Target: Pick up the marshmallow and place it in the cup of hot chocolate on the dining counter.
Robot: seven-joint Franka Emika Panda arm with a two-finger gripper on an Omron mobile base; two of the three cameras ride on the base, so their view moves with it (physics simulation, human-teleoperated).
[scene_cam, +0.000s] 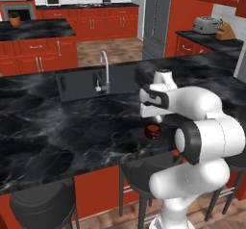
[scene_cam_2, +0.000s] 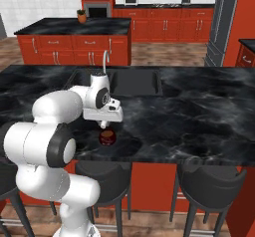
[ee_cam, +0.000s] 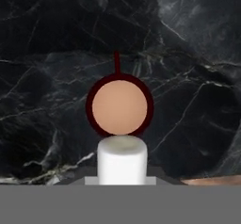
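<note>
Left base view: I see the black white-veined marble dining counter [scene_cam: 57, 127] across mid-frame, its chrome faucet [scene_cam: 104, 69] at upper centre, and red cabinets behind. The small dark red cup of hot chocolate [scene_cam: 153, 131] sits right of centre.

Right base view: the gripper [scene_cam_2: 105, 126] hangs over the cup, left of centre.

Hand view: the white cylindrical marshmallow [ee_cam: 122, 160], long axis pointing up-frame, is pinched in the claw at bottom centre, overlapping the cup's near rim. No lettering is legible.
</note>
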